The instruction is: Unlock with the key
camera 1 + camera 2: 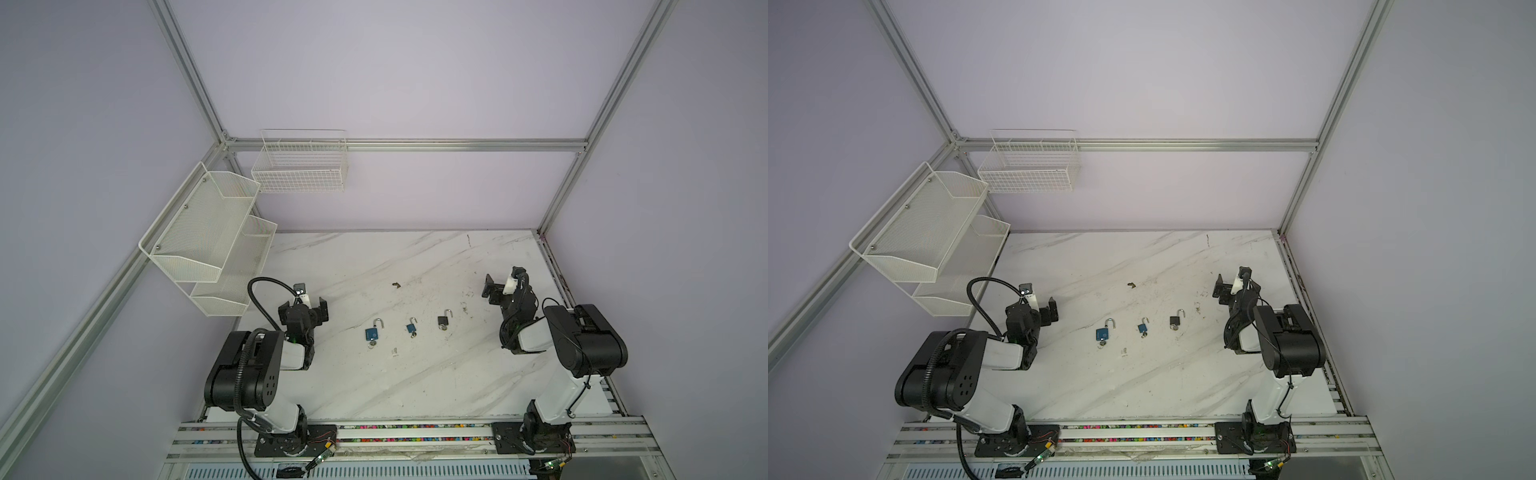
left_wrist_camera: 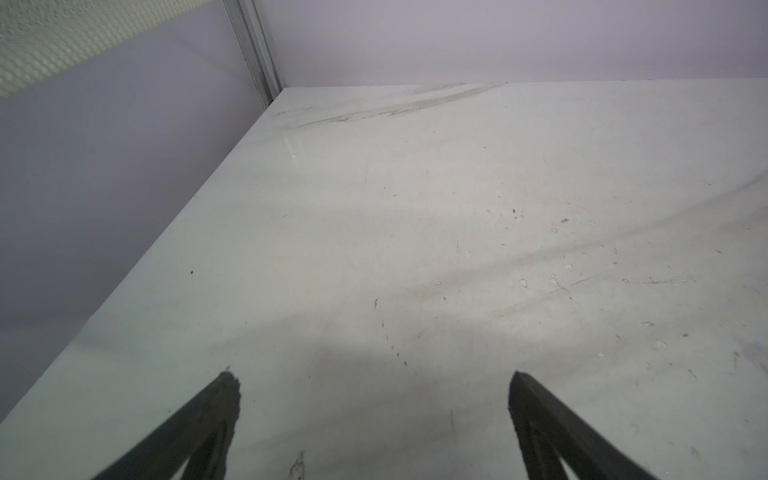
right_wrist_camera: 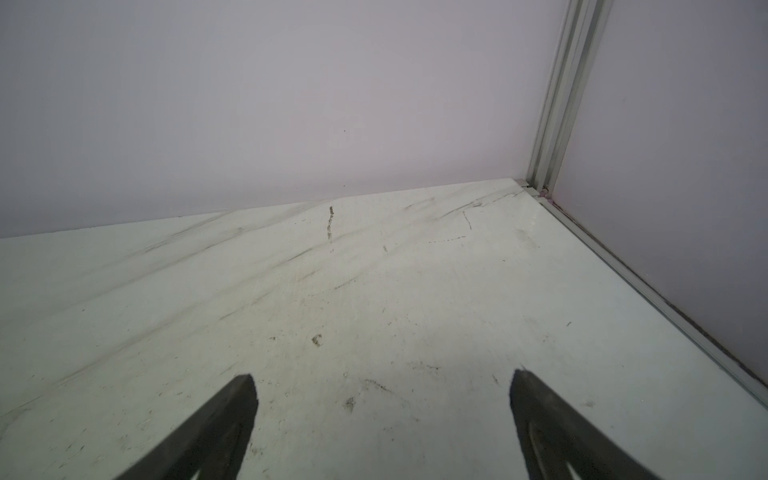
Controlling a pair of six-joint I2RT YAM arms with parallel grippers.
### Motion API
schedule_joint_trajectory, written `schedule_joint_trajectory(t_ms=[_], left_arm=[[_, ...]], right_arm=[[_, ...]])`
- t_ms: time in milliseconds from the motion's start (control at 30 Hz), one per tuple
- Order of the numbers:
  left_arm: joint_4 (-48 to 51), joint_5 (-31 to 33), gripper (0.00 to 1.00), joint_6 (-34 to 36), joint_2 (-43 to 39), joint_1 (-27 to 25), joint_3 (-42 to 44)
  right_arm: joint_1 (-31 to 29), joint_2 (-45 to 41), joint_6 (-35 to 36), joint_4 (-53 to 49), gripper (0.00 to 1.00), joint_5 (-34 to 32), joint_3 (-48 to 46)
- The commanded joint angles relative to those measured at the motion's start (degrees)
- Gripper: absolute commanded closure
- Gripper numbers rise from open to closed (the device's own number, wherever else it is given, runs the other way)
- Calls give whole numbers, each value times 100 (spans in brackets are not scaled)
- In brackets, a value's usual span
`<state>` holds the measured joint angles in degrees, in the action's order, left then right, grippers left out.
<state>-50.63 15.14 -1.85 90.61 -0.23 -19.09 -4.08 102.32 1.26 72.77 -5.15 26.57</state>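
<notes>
left gripper and right gripper both gape wide, empty, off to their sides. big blue lock, small blue lock, black lock lie in a row on the table, a key seemingly in each. likely stiff, slick, light metal: pinch key bow, brace body.

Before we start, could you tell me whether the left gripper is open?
Open: the left gripper has jaws wide apart, holding nothing.
</notes>
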Motion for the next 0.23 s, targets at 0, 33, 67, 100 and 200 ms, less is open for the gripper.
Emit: schedule_joint_trajectory(t_ms=[0, 33, 67, 100, 200], left_arm=[[-351, -90, 0, 35, -69, 17, -256], [-351, -90, 0, 35, -70, 15, -261], [-351, -90, 0, 37, -69, 14, -262], [-351, -91, 0, 35, -69, 16, -262], [-351, -90, 0, 42, -70, 15, -262]], right_arm=[[-9, -44, 183, 212, 2, -91, 95], [-14, 0, 181, 201, 2, -79, 138], [-14, 7, 174, 186, 3, -58, 153], [-14, -7, 179, 152, 2, -54, 152], [-14, -57, 184, 321, 2, -43, 45]])
